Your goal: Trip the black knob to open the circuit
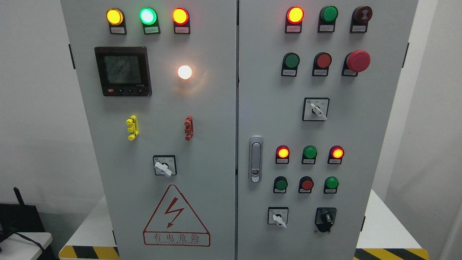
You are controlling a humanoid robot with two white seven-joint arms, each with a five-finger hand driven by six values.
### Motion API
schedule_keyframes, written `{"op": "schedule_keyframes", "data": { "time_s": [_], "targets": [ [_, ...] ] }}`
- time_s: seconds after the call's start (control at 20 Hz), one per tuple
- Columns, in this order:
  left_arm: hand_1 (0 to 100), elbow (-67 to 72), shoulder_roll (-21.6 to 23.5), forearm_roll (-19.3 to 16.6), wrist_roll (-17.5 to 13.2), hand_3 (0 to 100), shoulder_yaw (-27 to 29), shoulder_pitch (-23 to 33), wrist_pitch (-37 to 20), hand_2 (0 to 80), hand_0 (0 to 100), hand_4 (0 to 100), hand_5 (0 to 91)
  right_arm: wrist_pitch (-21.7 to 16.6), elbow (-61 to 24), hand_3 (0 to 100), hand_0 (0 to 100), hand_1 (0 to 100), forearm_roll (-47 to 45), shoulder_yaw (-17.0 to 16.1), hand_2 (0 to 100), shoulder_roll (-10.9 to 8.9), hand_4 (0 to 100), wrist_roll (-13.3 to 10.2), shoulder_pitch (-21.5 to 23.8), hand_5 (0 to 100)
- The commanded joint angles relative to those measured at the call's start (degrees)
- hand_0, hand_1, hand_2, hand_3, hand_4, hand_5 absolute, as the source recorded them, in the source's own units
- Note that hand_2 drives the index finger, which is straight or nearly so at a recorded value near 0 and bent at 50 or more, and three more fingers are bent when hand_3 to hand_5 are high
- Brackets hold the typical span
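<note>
The black knob point(327, 218) sits at the lower right of the grey cabinet's right door point(274, 108), on a black housing with its pointer about upright. To its left is a white-handled selector switch point(278, 217). Neither of my hands shows in the head view.
The right door carries a red mushroom stop button point(358, 60), lit and unlit pilot lamps, push buttons, a second white selector point(316, 109) and a metal door latch point(256, 159). The left door point(213, 144) has a meter point(122, 71), lamps and a warning triangle point(176, 216). Black-and-yellow striped base edges flank the cabinet.
</note>
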Motion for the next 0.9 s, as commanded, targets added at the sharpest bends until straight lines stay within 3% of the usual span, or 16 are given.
{"op": "schedule_keyframes", "data": {
  "time_s": [0.0, 0.3, 0.85],
  "targets": [
    [39, 0.0, 0.0, -1.8, 0.0, 0, 0.0, -0.4, 0.0, 0.0, 12, 0, 0.0, 0.0, -0.2, 9, 17, 35, -0.4, 0.8, 0, 1.39, 12, -0.1, 0.1, 5],
    [39, 0.0, 0.0, -1.8, 0.0, 0, 0.0, -0.4, 0.0, 0.0, 12, 0, 0.0, 0.0, -1.9, 9, 17, 35, -0.4, 0.8, 0, 1.39, 13, -0.1, 0.8, 5],
    [39, 0.0, -0.1, -1.8, 0.0, 0, 0.0, -0.4, 0.0, 0.0, 12, 0, 0.0, -0.5, -32.3, 10, 18, 35, -0.4, 2.1, 0, 0.25, 14, 0.2, 19.7, 4]
  ]
}}
